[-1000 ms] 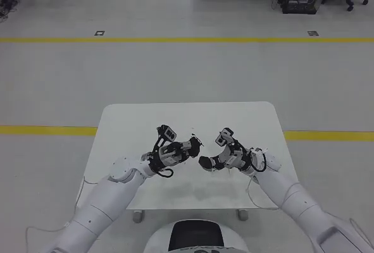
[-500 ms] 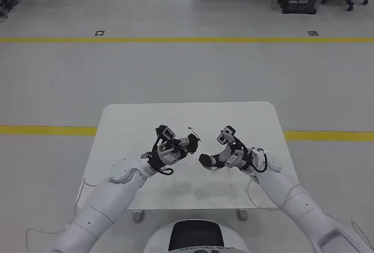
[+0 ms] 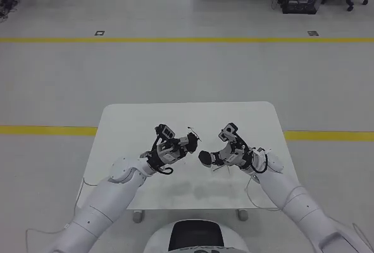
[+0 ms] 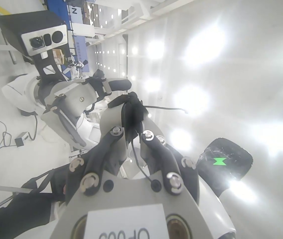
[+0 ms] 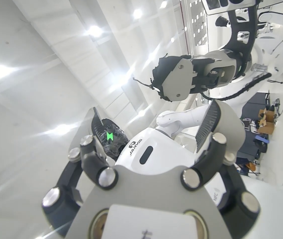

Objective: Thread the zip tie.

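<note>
Zip tie: the thin black plastic zip tie [image 4: 166, 108] is up in the air above the white rectangular surface [image 3: 237, 117] and does not touch it; one thin end sticks out free, toward the other arm
Left gripper: the left gripper [image 4: 131, 118] has its fingers pressed together on the zip tie and carries it alone
Right gripper: the right gripper [image 5: 153, 123] has its fingers spread wide, with nothing between them; it is near the free end of the tie, but apart from it
Done: the tie is lifted from the surface and offered to the second arm, so the pick-up part seems finished
Remaining: no closed loop can be seen, so the threading itself seems not yet made; probably the free end must be taken and guided through the head of the tie
Unclear: where the head of the tie is cannot be told
</note>
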Tool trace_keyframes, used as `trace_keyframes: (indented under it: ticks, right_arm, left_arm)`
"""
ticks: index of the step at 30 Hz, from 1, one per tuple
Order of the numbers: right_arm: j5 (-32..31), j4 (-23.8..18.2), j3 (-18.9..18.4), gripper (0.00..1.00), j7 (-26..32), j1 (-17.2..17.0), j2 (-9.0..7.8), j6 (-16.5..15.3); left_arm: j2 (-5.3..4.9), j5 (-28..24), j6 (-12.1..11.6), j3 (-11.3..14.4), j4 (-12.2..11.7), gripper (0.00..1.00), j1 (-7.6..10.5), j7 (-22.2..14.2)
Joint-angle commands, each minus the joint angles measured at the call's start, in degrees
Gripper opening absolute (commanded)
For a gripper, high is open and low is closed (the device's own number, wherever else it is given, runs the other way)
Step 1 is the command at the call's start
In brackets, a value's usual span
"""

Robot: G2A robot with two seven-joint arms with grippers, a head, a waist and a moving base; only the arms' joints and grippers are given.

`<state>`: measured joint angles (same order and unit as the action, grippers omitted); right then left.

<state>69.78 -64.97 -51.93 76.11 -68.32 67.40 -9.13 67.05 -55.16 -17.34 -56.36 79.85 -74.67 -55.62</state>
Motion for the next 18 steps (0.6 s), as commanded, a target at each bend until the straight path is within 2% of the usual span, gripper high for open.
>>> trace_keyframes:
  ticks: [1,3,11,18]
  right_arm:
    - [-1.36,-0.41,-0.24,0.53,1.31,0.13,0.05,-0.74]
    - [-1.84,0.10,-0.45,0.41,1.86,0.04,0.16,-1.44]
    - [-2.95,1.80,-0.64,0.30,1.71,0.22,1.06,-3.65]
    - [-3.12,2.80,-0.75,0.26,0.93,0.65,1.95,-4.96]
  left_arm:
    - [0.00,0.00,0.00,0.00,0.00,0.00,0.00,0.00]
    - [0.00,0.00,0.00,0.00,0.00,0.00,0.00,0.00]
    - [0.00,0.00,0.00,0.00,0.00,0.00,0.00,0.00]
    - [0.00,0.00,0.00,0.00,0.00,0.00,0.00,0.00]
